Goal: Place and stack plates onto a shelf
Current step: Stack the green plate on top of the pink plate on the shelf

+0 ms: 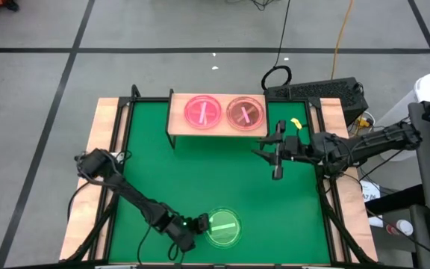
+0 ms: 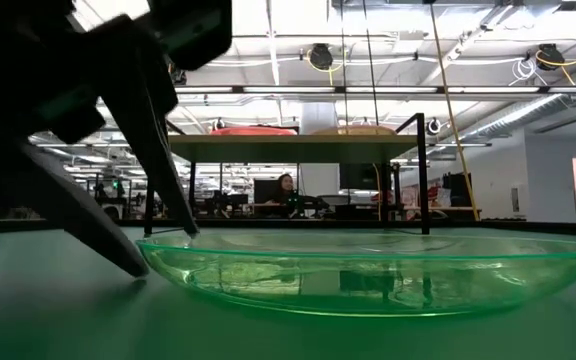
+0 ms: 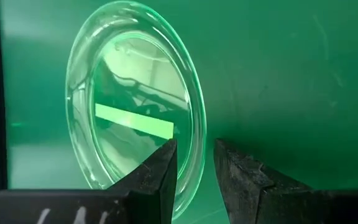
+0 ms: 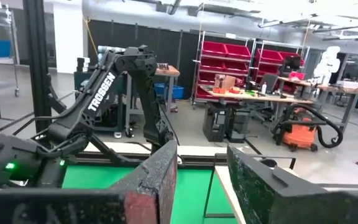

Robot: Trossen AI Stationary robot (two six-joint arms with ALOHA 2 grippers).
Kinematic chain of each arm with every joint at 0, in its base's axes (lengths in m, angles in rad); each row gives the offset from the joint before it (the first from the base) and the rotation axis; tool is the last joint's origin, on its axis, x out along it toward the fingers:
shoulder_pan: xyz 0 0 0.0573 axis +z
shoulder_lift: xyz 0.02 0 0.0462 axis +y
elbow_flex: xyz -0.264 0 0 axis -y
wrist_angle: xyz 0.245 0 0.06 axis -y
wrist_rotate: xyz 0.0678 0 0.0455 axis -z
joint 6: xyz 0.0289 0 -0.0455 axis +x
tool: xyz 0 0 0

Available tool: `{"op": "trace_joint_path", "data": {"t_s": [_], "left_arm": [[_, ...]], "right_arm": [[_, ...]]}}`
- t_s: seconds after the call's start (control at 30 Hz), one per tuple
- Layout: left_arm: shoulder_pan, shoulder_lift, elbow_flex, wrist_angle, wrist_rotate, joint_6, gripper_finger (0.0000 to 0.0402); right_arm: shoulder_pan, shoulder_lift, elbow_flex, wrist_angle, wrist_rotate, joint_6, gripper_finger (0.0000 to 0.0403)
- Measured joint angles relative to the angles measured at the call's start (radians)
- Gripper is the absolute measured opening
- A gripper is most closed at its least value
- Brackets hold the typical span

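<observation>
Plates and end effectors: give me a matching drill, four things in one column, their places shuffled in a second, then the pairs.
1. green plate
2. pink plate
3. left end effector
4. right end effector

A. left half of the shelf
B. straddling the green plate's rim
C. raised, beside the shelf's right end
D. flat on the mat, near edge

Pairs: 1-D, 2-A, 3-B, 4-C

green plate (image 1: 223,227), bright green bar, pink plate (image 1: 202,112), green mat (image 1: 200,172)
</observation>
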Motion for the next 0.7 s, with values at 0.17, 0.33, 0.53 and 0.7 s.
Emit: {"op": "trace_joint_path", "data": {"t_s": [0.17, 0.33, 0.53, 0.7], "left_arm": [[0.017, 0.023, 0.009, 0.004, -0.007, 0.044, 0.0113], [0.043, 0.033, 0.010, 0.019, -0.011, 0.032, 0.0113], [0.062, 0.038, 0.008, 0.025, -0.052, 0.035, 0.0050], [0.073, 0.038, 0.007, 0.057, -0.069, 0.008, 0.0007]], "right_arm": [[0.000, 0.000, 0.000, -0.017, -0.002, 0.004, 0.0125], [0.000, 0.001, 0.000, -0.032, -0.003, 0.006, 0.0125], [0.000, 0.001, 0.000, -0.032, -0.003, 0.005, 0.0125], [0.000, 0.001, 0.000, -0.034, -0.003, 0.004, 0.0125]]}}
